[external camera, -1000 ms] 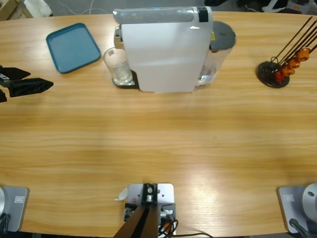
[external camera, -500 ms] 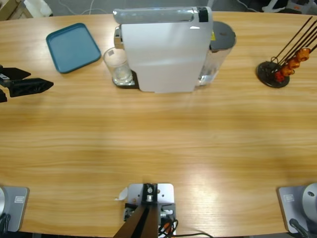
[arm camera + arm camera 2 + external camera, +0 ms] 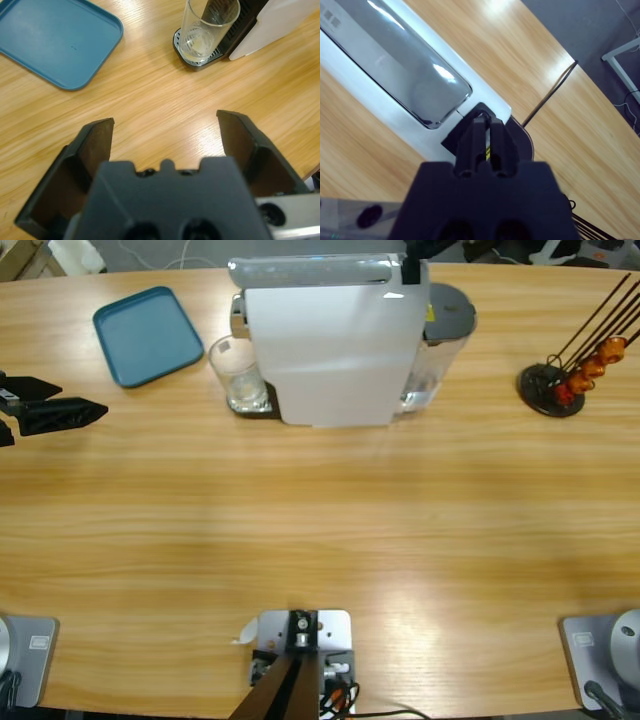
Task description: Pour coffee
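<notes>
Okay, small clear glass tumbler (image 3: 238, 373) sits on the white coffee machine's (image 3: 330, 340) drip tray, upper left of centre. I'd grip mid-wall: fragile, slippery, light. My left tool (image 3: 165, 131) gapes wide, empty, near the blue plastic tray (image 3: 147, 334). Right tool (image 3: 487, 131) pinched closed above the machine's top.

L gripper (image 3: 95, 412) is held up at the table's far left edge, its 2 jaws spread wide, nothing between. R gripper (image 3: 485, 131) is seen w/ jaws pressed together, pointed down.
</notes>
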